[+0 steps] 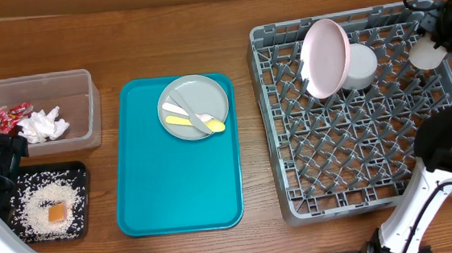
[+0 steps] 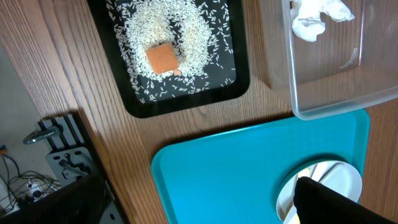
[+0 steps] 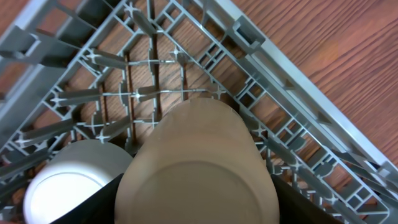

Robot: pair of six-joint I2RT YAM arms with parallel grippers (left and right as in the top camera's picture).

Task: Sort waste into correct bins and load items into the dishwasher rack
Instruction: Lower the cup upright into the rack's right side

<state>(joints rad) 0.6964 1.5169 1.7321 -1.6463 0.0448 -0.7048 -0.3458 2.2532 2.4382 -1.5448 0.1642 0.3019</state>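
Observation:
My right gripper (image 1: 433,37) is shut on a white cup (image 1: 426,52), held above the far right corner of the grey dishwasher rack (image 1: 350,157); the cup's base fills the right wrist view (image 3: 196,162). A pink plate (image 1: 326,57) stands in the rack beside a white bowl (image 1: 361,67). A grey-green plate (image 1: 199,96) with a yellow spoon (image 1: 181,121) and a pale fork (image 1: 197,122) lies on the teal tray (image 1: 178,179). My left gripper (image 1: 2,156) hovers between the bins; both dark fingers show.
The clear tub (image 1: 87,105) holds red wrappers (image 1: 9,116) and white tissue (image 1: 44,125). The black tray (image 1: 80,178) holds rice (image 1: 42,197) and an orange cube (image 1: 57,212). Bare wood lies between the teal tray and the rack.

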